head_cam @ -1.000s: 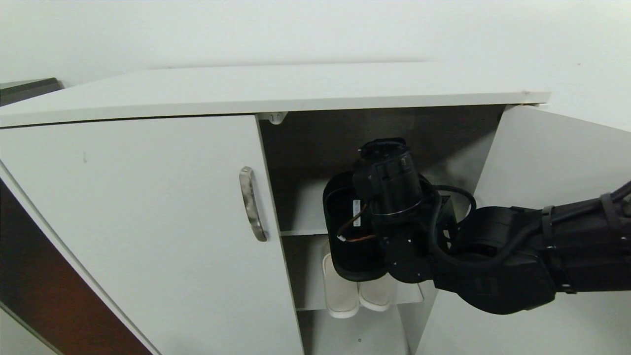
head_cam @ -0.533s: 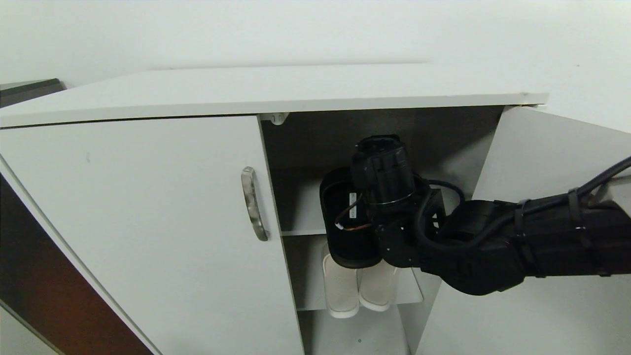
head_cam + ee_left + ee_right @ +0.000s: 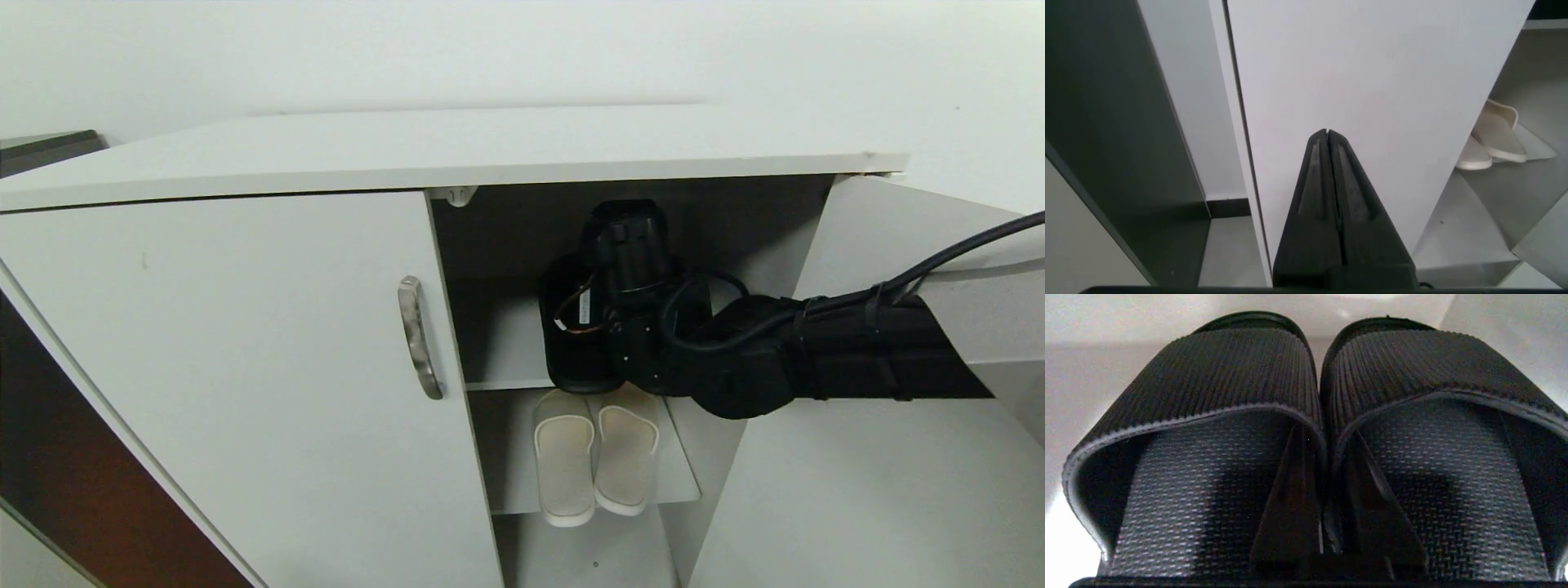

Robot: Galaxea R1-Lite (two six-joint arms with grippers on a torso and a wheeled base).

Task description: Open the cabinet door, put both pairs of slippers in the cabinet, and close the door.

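Observation:
The cabinet (image 3: 457, 151) has its right door (image 3: 857, 490) swung open and its left door (image 3: 229, 351) closed. A pair of white slippers (image 3: 592, 457) lies side by side on the middle shelf (image 3: 682, 486); the white slippers (image 3: 1493, 135) also show past the closed door's edge. My right arm reaches into the cabinet with a pair of black slippers (image 3: 571, 351) at the level of the upper shelf (image 3: 502, 359). My right gripper (image 3: 1324, 445) is shut on the inner edges of both black slippers (image 3: 1225, 384). In front of the closed left door, my left gripper (image 3: 1327, 135) is shut and holds nothing.
A metal handle (image 3: 419, 336) sits on the closed left door near its edge. The open door stands close along my right arm. A dark brown panel (image 3: 65, 482) flanks the cabinet's left side. Below the middle shelf is an open bottom compartment (image 3: 588, 555).
My right arm has carried the black slippers deeper into the cabinet, at the level of the upper shelf. The white slippers, partly covered before, now show in full.

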